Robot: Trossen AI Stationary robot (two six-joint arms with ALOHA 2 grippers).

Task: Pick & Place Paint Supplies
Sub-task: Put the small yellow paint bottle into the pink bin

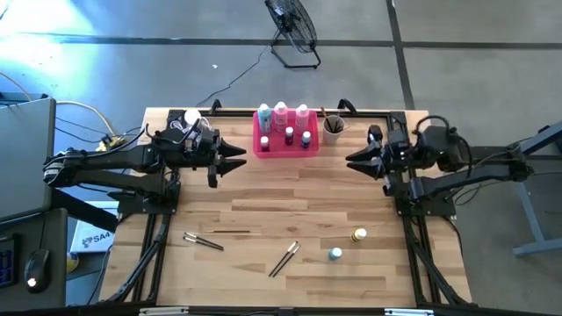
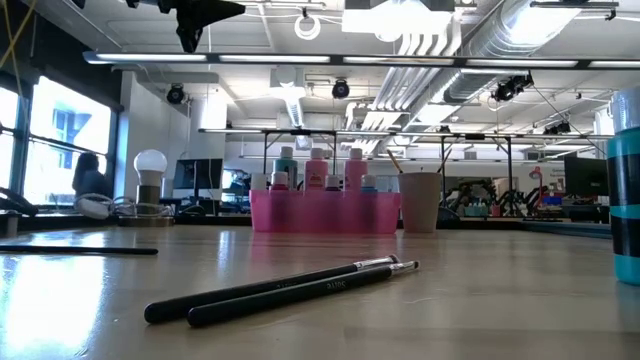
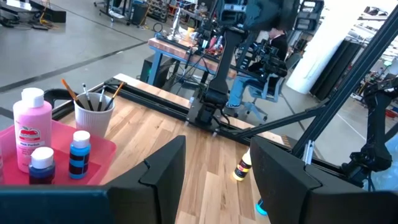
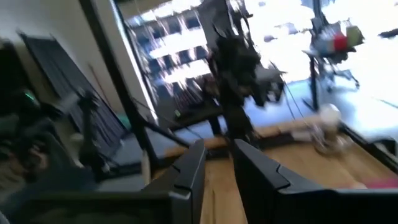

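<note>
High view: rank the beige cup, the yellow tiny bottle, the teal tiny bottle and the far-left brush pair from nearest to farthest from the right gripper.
From the right gripper:
1. Beige cup, at the table's back edge, beside the pink tray.
2. Yellow tiny bottle, toward the front on the right.
3. Teal tiny bottle, just beyond it, nearer the front.
4. Far-left brush pair, front left.

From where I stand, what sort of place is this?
Probably a robotics lab or workshop: exposed white ceiling ducts, other workbenches cluttered with equipment, and two dark robot arms over a pale wooden table.
</note>
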